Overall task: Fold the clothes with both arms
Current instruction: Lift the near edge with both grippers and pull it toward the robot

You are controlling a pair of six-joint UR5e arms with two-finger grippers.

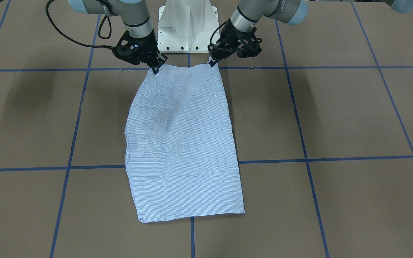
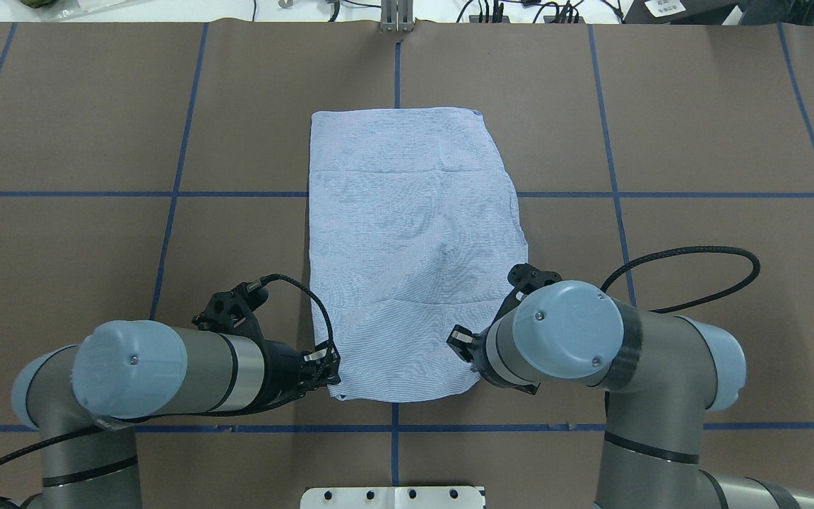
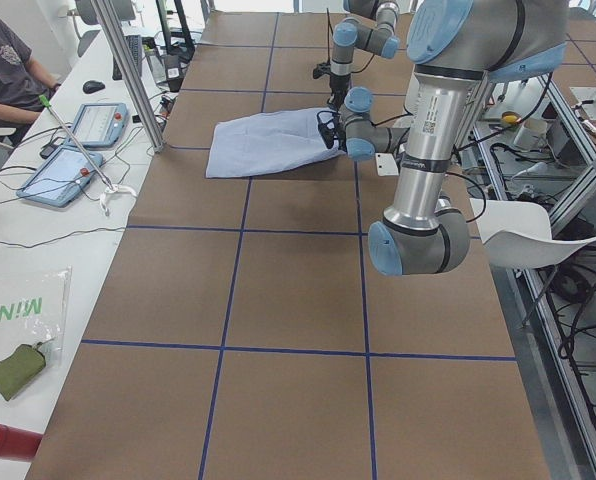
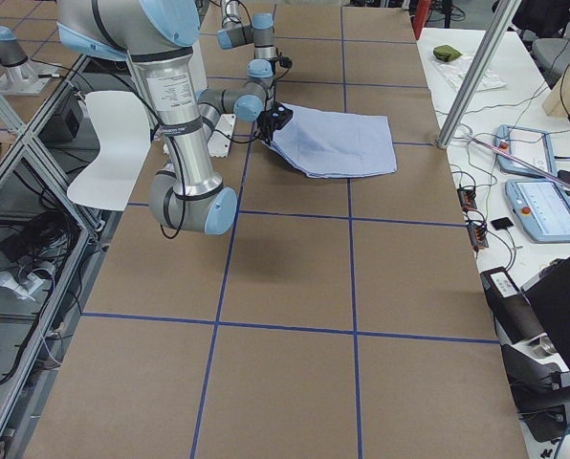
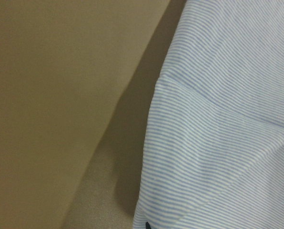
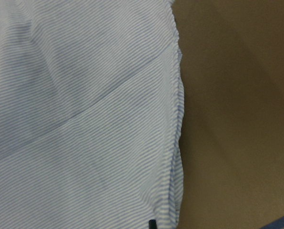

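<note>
The light-blue and white striped shirt (image 1: pixel 181 143) lies folded into a long rectangle on the brown table, running away from the robot base; it also shows in the overhead view (image 2: pixel 414 247). My left gripper (image 1: pixel 212 63) is shut on the near corner of the shirt on my left side (image 2: pixel 331 372). My right gripper (image 1: pixel 155 69) is shut on the other near corner, partly hidden under its wrist in the overhead view (image 2: pixel 463 345). The near edge is stretched between them and slightly raised. Both wrist views show striped cloth (image 5: pixel 218 119) (image 6: pixel 85 119) and brown table. Collar, buttons and pocket are hidden.
The white pedestal base (image 1: pixel 188 25) stands just behind the grippers. Blue tape lines (image 1: pixel 307 157) grid the brown table. A side bench with tablets (image 3: pixel 68 160), a metal post (image 3: pixel 128 70) and a seated person (image 3: pixel 8 60) lie beyond the table's far edge.
</note>
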